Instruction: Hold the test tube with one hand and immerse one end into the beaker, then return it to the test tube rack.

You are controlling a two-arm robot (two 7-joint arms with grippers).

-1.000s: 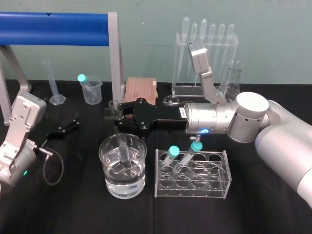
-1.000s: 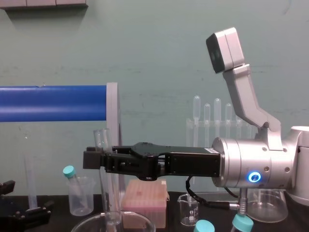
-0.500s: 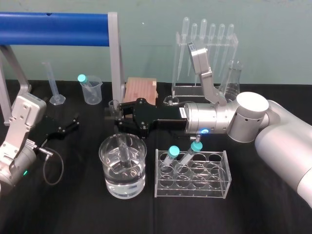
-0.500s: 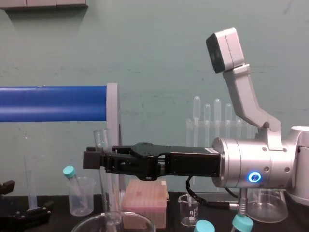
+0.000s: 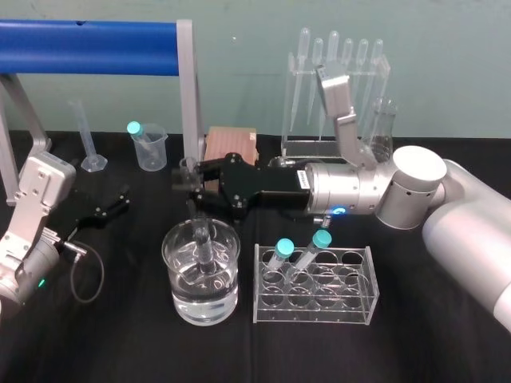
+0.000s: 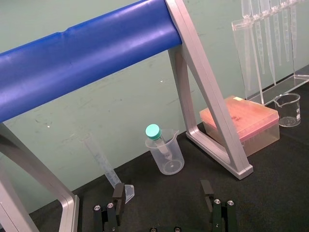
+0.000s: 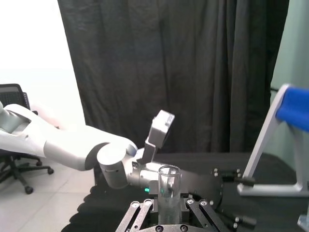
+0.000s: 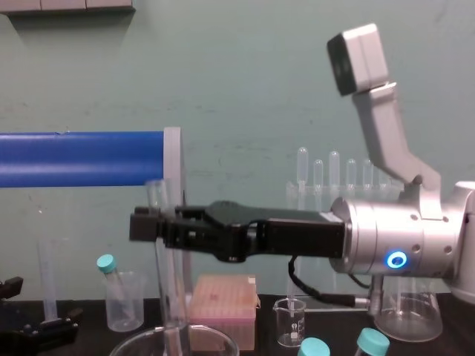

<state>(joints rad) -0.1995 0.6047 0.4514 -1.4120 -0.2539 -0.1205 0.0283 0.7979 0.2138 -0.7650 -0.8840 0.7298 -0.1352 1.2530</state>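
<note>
My right gripper (image 5: 190,188) is shut on the test tube (image 8: 160,256), a slim clear tube held upright, its fingers (image 7: 143,210) pressing on both sides. The tube's lower end (image 5: 200,240) hangs inside the beaker (image 5: 179,297), a wide clear vessel holding water at the table's front centre. The gripper hovers right above the beaker's rim (image 8: 141,343). To the right of the beaker stands the clear test tube rack (image 5: 351,307) with two teal-capped tubes (image 5: 281,254). My left gripper (image 5: 118,201) rests open at the left, its fingers (image 6: 116,200) wide apart.
A blue bar on a grey frame (image 5: 88,37) crosses the back left. Behind stand a graduated cylinder (image 5: 85,137), a plastic beaker (image 5: 150,150) holding a teal-capped tube, a pink box (image 5: 231,146), a pipette stand (image 5: 335,88), a flask (image 5: 383,128) and a small glass beaker (image 8: 291,332).
My right arm has risen a little, lifting the test tube higher; its lower end still hangs inside the beaker. The left arm has not moved.
</note>
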